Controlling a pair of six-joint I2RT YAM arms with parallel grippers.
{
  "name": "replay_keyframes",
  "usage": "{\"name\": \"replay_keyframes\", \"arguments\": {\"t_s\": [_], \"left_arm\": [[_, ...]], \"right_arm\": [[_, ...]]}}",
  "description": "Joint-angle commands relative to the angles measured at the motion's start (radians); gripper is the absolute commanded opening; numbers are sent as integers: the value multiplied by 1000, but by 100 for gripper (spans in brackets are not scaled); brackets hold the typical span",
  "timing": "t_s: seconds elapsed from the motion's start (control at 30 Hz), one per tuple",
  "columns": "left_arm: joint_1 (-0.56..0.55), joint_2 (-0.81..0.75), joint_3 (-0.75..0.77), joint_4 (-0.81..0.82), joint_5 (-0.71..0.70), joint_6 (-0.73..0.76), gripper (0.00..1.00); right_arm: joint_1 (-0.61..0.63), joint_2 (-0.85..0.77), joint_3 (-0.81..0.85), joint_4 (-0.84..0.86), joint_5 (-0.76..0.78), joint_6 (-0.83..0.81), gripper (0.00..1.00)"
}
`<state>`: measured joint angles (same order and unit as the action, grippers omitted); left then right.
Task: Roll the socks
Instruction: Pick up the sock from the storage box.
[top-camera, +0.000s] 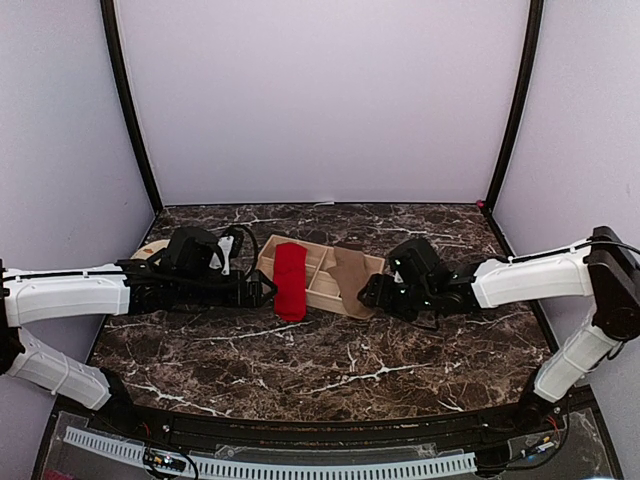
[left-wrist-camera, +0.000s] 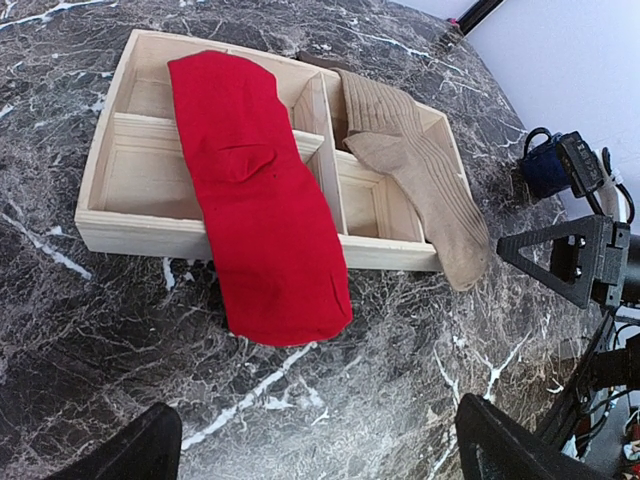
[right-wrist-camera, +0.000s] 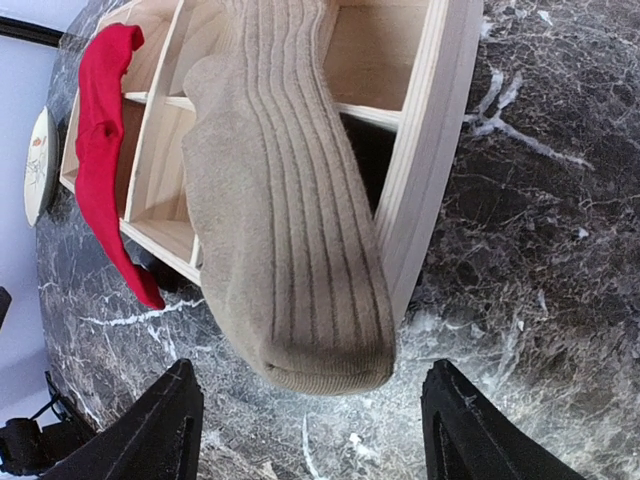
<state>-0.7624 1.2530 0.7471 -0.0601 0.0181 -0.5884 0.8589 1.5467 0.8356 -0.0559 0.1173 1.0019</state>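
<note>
A bright red sock (top-camera: 290, 280) lies flat across a wooden divided tray (top-camera: 322, 283), its end hanging over the near rim onto the marble; it also shows in the left wrist view (left-wrist-camera: 258, 195). A tan-brown ribbed sock (top-camera: 352, 280) drapes over the tray's right part; its end overhangs the rim in the right wrist view (right-wrist-camera: 290, 230). My left gripper (left-wrist-camera: 320, 440) is open and empty, just short of the red sock's end. My right gripper (right-wrist-camera: 312, 425) is open and empty, just short of the tan sock's end.
A round beige patterned disc (top-camera: 150, 250) lies at the far left behind my left arm. The dark marble table is enclosed by pale walls. My right gripper (left-wrist-camera: 570, 260) shows in the left wrist view at the right.
</note>
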Motion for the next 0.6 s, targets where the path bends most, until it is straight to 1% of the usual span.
{"name": "replay_keyframes", "arguments": {"t_s": [0.0, 0.37, 0.57], "left_arm": [[-9, 0, 1, -14, -1, -5, 98], [-9, 16, 16, -20, -11, 2, 98], [-9, 28, 28, -19, -14, 7, 98]], "right_arm": [[-28, 33, -18, 83, -50, 10, 71], [-56, 103, -24, 166, -125, 4, 69], [-68, 85, -44, 197, -142, 10, 57]]}}
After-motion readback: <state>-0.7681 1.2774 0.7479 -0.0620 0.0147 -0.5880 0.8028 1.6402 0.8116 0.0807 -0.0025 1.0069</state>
